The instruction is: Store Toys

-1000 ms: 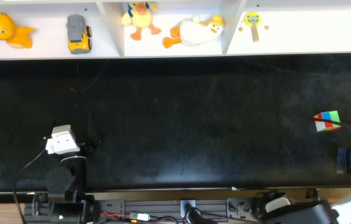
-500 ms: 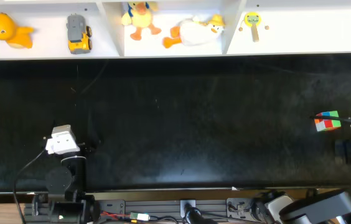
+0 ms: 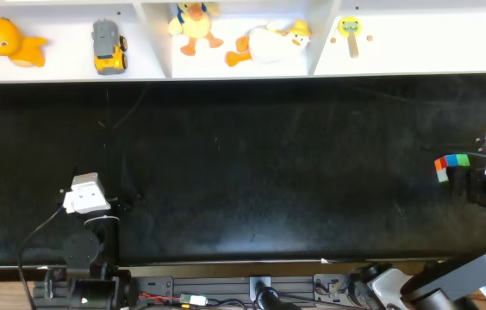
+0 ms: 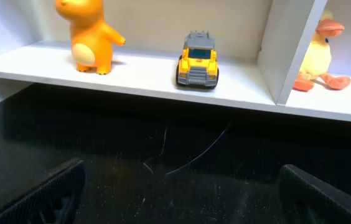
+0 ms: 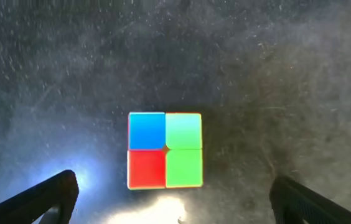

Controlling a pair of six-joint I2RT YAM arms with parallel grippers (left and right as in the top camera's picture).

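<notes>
now right gripper (image 5: 175, 205) directly above cube (image 5: 165, 150)

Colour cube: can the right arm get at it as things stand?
Probably yes. The right end effector hangs open directly over the colour cube, its fingers spread wider than the cube, and nothing lies between them on the black tabletop.

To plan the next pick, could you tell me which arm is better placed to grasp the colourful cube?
Right. The right gripper hangs open directly over the cube; the left gripper sits far to the other side, facing the shelf.
</notes>
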